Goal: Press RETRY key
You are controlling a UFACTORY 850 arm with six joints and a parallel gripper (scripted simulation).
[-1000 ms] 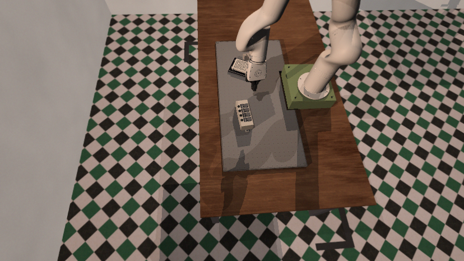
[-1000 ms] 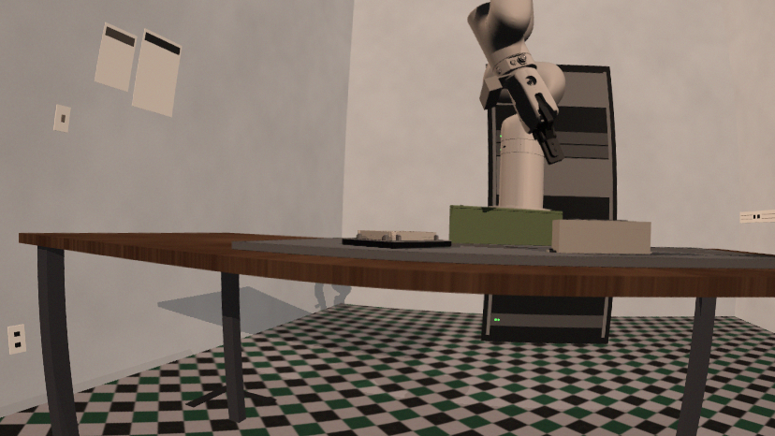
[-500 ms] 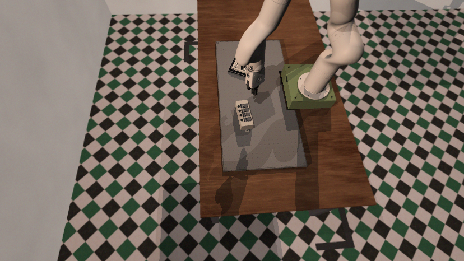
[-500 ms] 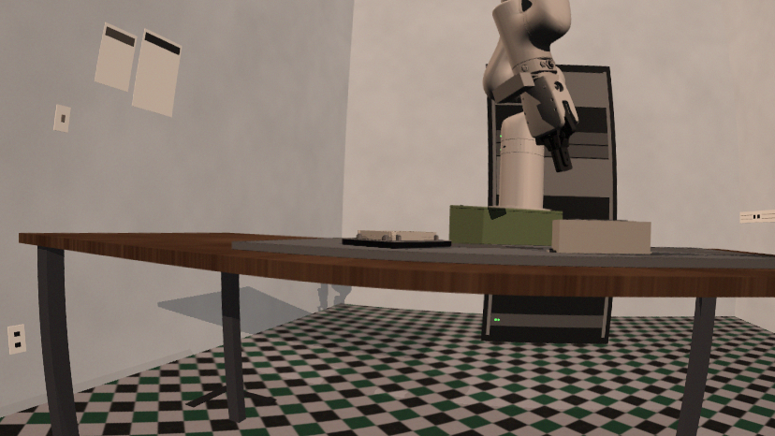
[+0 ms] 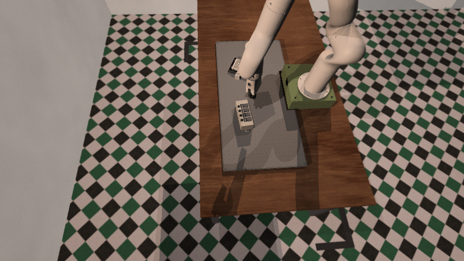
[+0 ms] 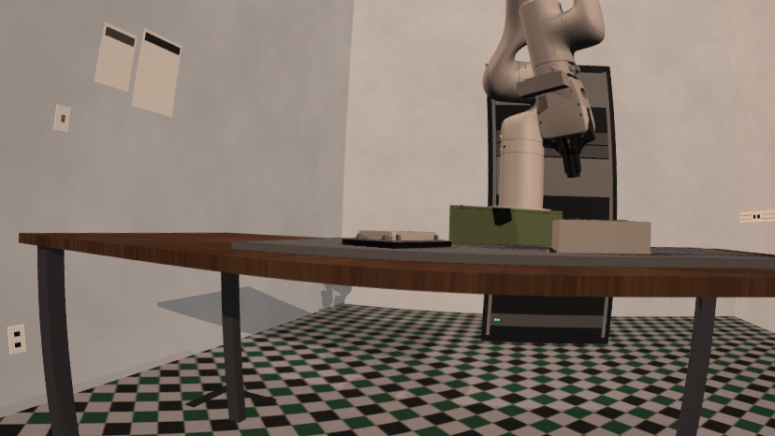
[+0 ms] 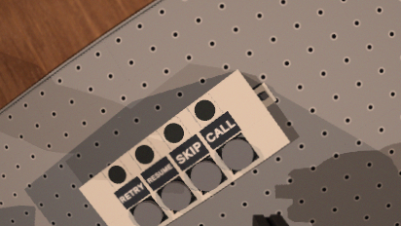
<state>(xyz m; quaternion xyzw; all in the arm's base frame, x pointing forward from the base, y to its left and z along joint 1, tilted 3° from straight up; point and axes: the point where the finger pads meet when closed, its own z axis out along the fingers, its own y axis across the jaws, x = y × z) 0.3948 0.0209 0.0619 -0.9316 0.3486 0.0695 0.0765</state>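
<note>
Four dark lamps sit above the keys; the RETRY key (image 7: 147,213) is endmost on my operator panel (image 5: 244,114), mid-way along the grey perforated plate (image 5: 279,142). My gripper (image 5: 251,93) hangs above, fully closed, empty.

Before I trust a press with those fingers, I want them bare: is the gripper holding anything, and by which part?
Nothing. The gripper is shut on itself, hanging in the air above the panel.

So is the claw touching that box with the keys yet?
Apart. In the exterior view the shut claw hangs well above the operator panel, with the dark cabinet showing between them.
</note>
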